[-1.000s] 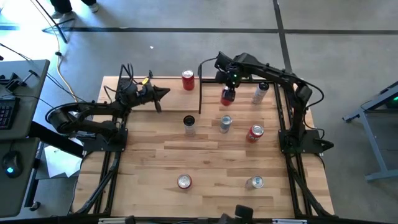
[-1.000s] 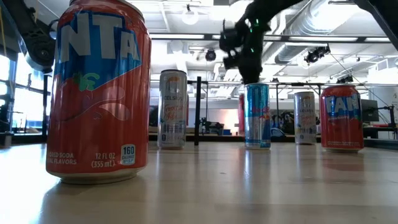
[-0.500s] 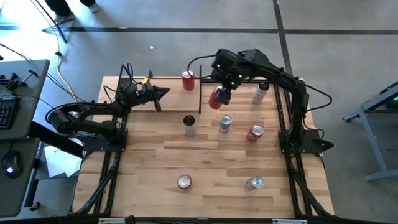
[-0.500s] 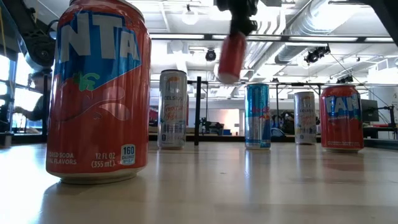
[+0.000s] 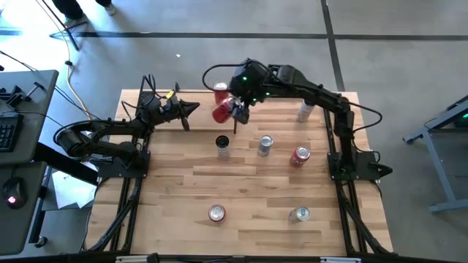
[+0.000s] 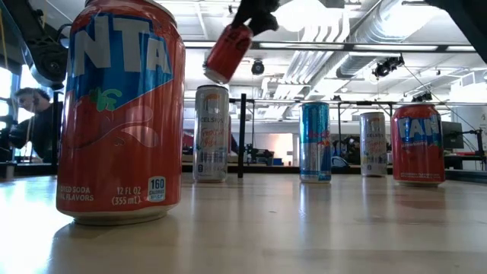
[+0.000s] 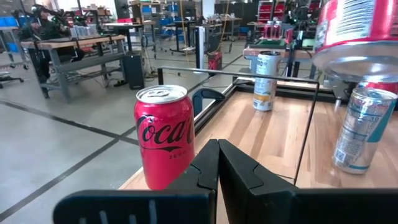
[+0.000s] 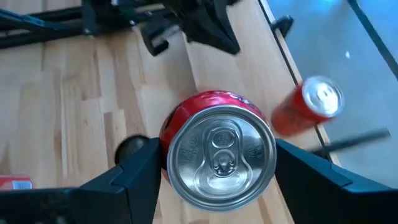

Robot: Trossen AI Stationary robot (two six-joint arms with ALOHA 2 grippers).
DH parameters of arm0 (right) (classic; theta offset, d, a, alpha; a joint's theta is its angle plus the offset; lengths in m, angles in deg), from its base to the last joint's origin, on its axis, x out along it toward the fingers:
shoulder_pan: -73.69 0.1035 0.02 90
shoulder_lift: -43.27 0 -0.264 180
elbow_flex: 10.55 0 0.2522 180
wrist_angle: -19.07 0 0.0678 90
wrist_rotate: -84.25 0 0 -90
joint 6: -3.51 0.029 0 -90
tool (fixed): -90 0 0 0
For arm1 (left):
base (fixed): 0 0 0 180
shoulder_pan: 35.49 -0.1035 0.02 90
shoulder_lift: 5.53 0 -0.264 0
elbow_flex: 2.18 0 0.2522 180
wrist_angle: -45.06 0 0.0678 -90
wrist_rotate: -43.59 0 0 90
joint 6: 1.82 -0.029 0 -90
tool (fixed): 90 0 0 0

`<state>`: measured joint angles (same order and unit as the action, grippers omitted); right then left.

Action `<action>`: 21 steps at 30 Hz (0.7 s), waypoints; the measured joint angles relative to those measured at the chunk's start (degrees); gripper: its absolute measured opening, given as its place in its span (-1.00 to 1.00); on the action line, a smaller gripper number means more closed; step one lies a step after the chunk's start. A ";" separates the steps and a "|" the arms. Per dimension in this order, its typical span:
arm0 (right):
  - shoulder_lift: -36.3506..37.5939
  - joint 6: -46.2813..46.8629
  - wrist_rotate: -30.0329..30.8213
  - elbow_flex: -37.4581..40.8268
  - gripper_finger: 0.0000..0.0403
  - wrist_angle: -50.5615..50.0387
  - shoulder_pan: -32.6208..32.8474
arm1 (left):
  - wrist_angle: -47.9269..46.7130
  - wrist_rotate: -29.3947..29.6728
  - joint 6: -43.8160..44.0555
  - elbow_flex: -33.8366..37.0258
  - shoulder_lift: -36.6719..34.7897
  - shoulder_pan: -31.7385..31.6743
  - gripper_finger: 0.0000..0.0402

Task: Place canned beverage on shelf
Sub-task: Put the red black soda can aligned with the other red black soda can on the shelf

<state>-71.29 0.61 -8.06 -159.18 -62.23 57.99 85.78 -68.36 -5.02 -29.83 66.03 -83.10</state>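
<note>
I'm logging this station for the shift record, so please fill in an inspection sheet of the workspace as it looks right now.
Surface: slatted wooden tabletop, dry, nothing spilled.
Job's things: red can held tilted in the air; shelf at the far edge; Coca-Cola can standing on it.
Clutter: six more cans standing on the table, among them a Fanta can close to the low camera.
Grippers: right gripper shut on the red can above the shelf's right end; left gripper shut, empty, waiting at the far left.
Cables: yellow cable on the floor at left.
Surroundings: desk with keyboard at left; a person seated in the background.
</note>
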 joint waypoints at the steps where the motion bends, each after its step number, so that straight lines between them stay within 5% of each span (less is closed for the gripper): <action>1: -0.27 -0.97 -0.12 0.15 0.26 1.39 0.02 | 0.00 -0.02 0.00 0.00 0.00 0.02 -1.00; 21: -13.65 -5.56 1.15 0.26 0.26 7.26 -2.32 | -0.60 0.66 0.08 0.00 0.01 0.02 -1.00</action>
<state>-84.94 -4.95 -6.91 -158.92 -54.97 55.67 85.17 -67.71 -4.94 -29.83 66.04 -83.08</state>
